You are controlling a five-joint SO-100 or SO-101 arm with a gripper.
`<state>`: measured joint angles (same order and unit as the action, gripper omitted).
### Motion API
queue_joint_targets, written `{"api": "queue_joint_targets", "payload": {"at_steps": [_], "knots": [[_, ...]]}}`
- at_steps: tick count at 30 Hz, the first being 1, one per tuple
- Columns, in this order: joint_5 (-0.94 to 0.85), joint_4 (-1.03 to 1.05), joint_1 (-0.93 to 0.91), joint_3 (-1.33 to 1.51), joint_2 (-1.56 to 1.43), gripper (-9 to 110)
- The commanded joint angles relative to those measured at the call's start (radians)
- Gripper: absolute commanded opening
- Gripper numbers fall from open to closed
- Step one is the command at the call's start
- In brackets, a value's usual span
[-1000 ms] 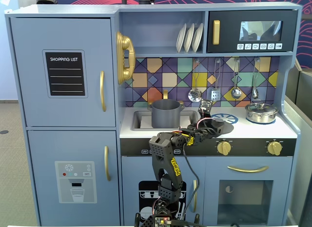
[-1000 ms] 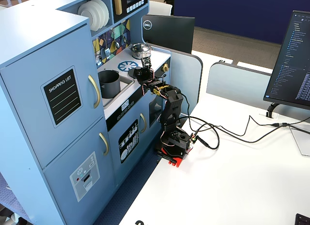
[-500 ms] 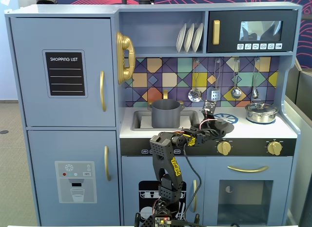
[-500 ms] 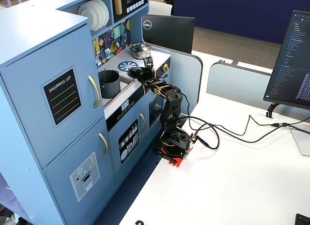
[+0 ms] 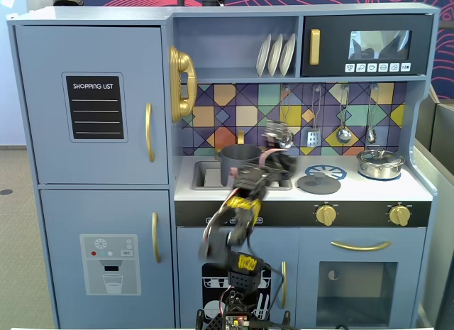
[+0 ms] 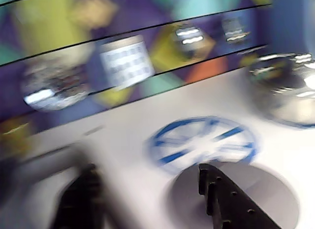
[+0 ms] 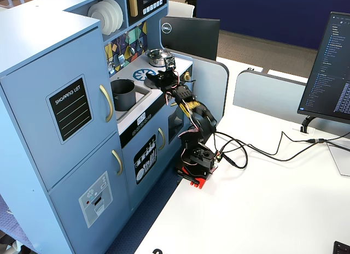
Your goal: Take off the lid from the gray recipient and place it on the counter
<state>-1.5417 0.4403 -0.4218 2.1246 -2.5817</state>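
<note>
The dark-gray lid point(image 5: 318, 182) lies flat on the white counter point(image 5: 369, 190), just in front of the blue burner print point(image 5: 328, 172). In the wrist view the lid point(image 6: 256, 194) sits at the lower right, partly behind my right finger point(image 6: 224, 202). The gray pot point(image 5: 237, 163) stands uncovered in the sink, also seen in a fixed view point(image 7: 123, 94). My gripper point(image 5: 277, 162) hovers between the pot and the lid. In the wrist view the gripper point(image 6: 146, 169) is open and empty, with blur on its left finger.
A shiny silver pot point(image 5: 380, 163) with its own lid stands on the right burner, also in the wrist view point(image 6: 288, 88). Utensils hang on the tiled backsplash point(image 5: 312, 113). The sink point(image 5: 206, 175) is at the counter's left. Cables and a monitor point(image 7: 331, 68) are on the desk.
</note>
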Motion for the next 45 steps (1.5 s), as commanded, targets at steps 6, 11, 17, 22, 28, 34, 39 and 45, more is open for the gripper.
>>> {"api": "queue_joint_targets", "payload": {"at_steps": [6,11,17,22,28,34,39,45], "knots": [[-0.026,0.87,0.31,0.107,-0.419,0],[0.006,0.811,0.377,0.364,-0.434,0],[0.094,0.588,0.468,0.699,-0.494,0],[0.106,0.531,0.488,0.876,-0.574,0],[0.092,0.827,0.5,0.876,-0.595,0],[0.044,1.086,0.512,0.877,-0.595,2],[0.009,1.089,0.474,0.877,-0.595,3],[0.011,1.089,0.472,0.877,-0.595,4]]}}
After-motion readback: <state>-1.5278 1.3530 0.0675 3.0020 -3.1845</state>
